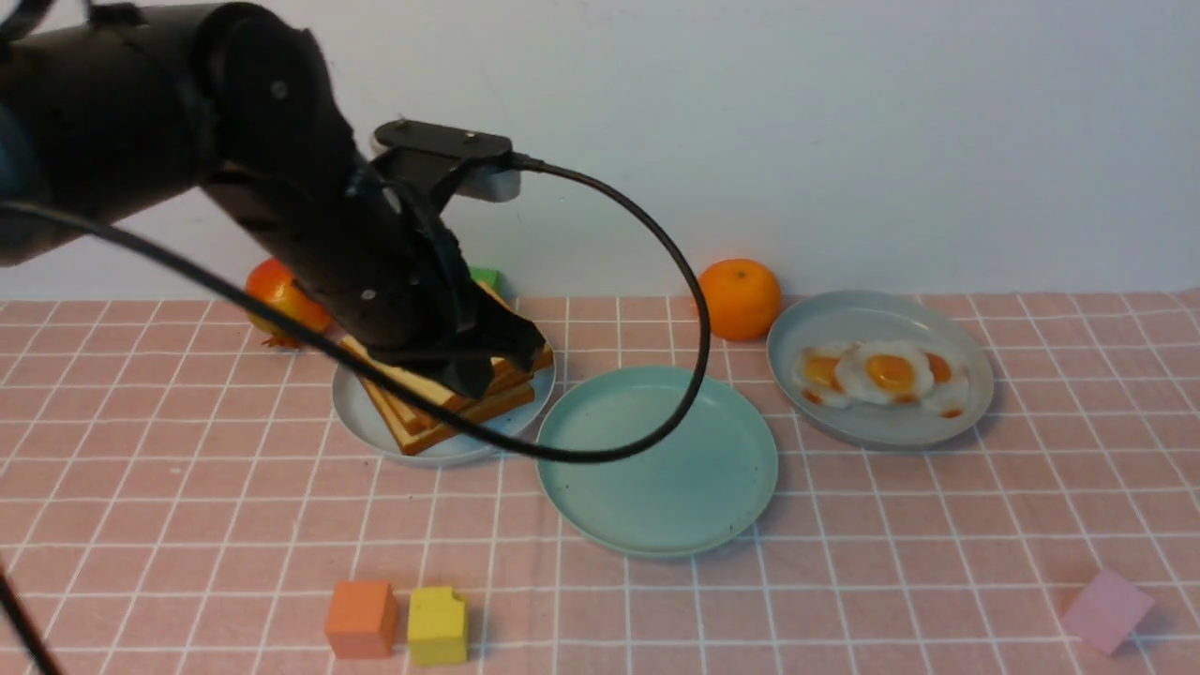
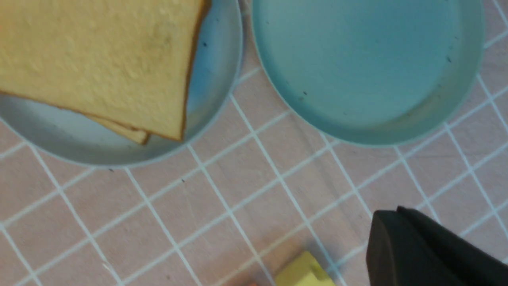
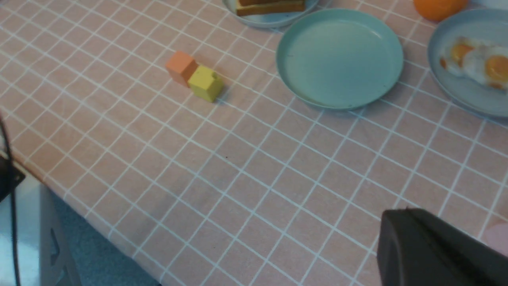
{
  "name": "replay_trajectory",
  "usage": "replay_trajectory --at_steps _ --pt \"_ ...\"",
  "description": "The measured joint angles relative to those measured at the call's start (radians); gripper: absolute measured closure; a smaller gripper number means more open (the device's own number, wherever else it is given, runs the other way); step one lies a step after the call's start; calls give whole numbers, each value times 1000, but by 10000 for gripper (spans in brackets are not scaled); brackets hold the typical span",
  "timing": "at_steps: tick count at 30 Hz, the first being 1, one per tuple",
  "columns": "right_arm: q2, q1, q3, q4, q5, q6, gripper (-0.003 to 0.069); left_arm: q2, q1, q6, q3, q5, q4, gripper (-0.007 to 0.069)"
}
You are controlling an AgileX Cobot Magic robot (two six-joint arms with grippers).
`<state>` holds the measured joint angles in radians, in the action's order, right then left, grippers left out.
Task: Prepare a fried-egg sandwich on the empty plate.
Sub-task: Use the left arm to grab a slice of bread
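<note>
L gripper (image 1: 486, 364), fingers clamped shut, is hanging over the toast stack (image 1: 427, 422) w/ the empty plate (image 1: 656, 487) lying just beside on its R, while R gripper (image 3: 436, 248), showing only in its wrist cam, is sitting closed well apart from that plate.

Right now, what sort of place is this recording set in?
Probably a staged tabletop test bench, not a real kitchen: a pink checked tablecloth against a plain wall, toy-looking fried eggs and toast slices on plastic plates, and loose coloured blocks.
</note>
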<state>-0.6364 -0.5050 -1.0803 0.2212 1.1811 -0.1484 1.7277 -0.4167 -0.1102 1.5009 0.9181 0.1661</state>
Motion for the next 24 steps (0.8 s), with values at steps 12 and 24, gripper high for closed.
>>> replay_trajectory --at_steps 12,24 --pt "0 -39 0 -11 0 -4 636 289 0 -27 174 -127 -319 277" --pt "0 -39 0 14 -3 -4 629 346 0 24 178 -205 -313 226"
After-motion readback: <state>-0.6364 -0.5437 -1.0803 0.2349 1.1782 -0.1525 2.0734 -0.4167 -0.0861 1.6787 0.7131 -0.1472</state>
